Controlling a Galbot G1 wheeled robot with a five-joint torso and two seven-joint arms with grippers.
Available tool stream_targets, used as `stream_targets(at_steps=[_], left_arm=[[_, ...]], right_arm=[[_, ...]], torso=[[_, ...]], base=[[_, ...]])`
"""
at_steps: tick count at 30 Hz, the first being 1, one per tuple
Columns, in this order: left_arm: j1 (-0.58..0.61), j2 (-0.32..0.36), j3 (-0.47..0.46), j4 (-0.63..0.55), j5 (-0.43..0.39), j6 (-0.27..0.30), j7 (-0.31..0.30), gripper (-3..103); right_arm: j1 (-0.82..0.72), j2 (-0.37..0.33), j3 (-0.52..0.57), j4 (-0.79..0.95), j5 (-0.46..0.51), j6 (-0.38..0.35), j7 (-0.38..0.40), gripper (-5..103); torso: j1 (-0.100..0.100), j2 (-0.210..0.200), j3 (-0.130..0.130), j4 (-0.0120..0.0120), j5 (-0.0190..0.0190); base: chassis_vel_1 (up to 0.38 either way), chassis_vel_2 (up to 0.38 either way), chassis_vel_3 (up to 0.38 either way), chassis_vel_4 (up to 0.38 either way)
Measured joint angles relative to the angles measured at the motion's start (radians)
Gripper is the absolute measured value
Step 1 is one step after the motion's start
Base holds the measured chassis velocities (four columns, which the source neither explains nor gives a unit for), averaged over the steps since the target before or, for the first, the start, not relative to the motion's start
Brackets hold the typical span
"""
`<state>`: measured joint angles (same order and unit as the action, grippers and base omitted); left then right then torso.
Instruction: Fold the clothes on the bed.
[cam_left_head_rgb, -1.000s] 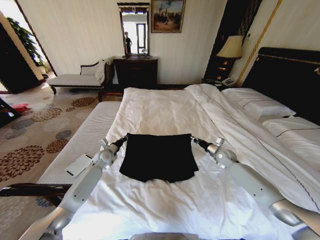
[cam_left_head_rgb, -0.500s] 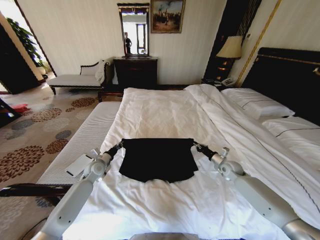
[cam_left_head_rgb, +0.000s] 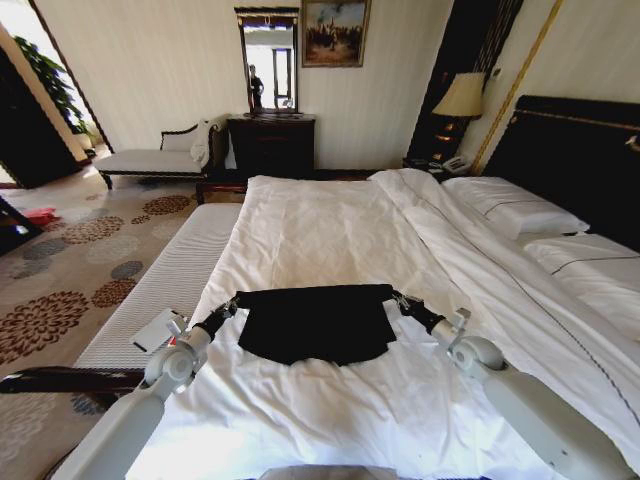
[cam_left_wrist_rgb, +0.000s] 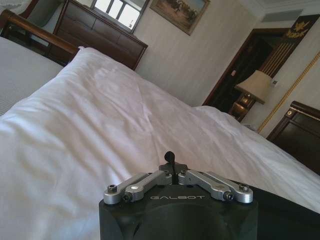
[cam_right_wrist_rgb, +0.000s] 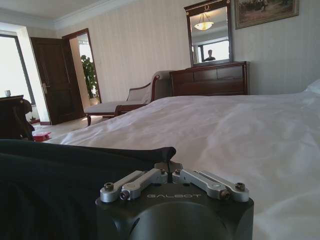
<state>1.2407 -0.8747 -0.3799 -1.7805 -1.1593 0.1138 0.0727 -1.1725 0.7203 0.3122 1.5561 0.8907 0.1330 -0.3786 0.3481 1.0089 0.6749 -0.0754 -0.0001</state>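
The main risk, as I judged it, was uneven tension; each hand held one corner of the black T-shirt (cam_left_head_rgb: 315, 322), and if one pulled farther or faster than the other the folded edge would skew, or a corner would slip free and the fold would collapse; soft fabric like this gives little warning before it slides out of a narrow pinch; the loose white duvet of the bed (cam_left_head_rgb: 330, 230) could also be dragged up with the cloth if a fingertip caught it.

The left hand (cam_left_head_rgb: 232, 303) was pressed together on the shirt's left far corner; the right hand (cam_left_head_rgb: 398, 297) was likewise pinched on the right far corner; in the right wrist view the dark cloth (cam_right_wrist_rgb: 75, 175) rose in a raised fold right beside that hand (cam_right_wrist_rgb: 167, 165); in the left wrist view the left hand (cam_left_wrist_rgb: 171, 159) showed its linkage drawn in, with white bedding ahead of it.

The shirt lay stretched between the two hands, its held edge taut and fairly straight, the near edge curved and slack toward the robot; it looked matte black, soft, gently rumpled and already partly doubled over; no lettering was visible; it rested on the duvet, well apart from the pillows (cam_left_head_rgb: 515, 210) beyond the right hand.
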Motion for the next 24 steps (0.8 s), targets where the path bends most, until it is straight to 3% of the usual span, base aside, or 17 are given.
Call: stream_targets(at_steps=[10,24], left_arm=[[0.093,-0.007,-0.017,-0.014,0.045,-0.023,0.002,0],[0.167,-0.025,-0.038,-0.029,0.073,-0.043,0.002,0]], right_arm=[[-0.091,0.049,0.028,0.019,-0.068,0.018,0.001,0],[-0.180,0.055,0.073,0.065,-0.093,0.021,0.006,0]], torso=[[0.000,0.000,0.000,0.0003,0.0001],[0.000,0.000,0.000,0.0002,0.0000]], base=[[0.000,0.000,0.000,0.000],[0.000,0.000,0.000,0.000]])
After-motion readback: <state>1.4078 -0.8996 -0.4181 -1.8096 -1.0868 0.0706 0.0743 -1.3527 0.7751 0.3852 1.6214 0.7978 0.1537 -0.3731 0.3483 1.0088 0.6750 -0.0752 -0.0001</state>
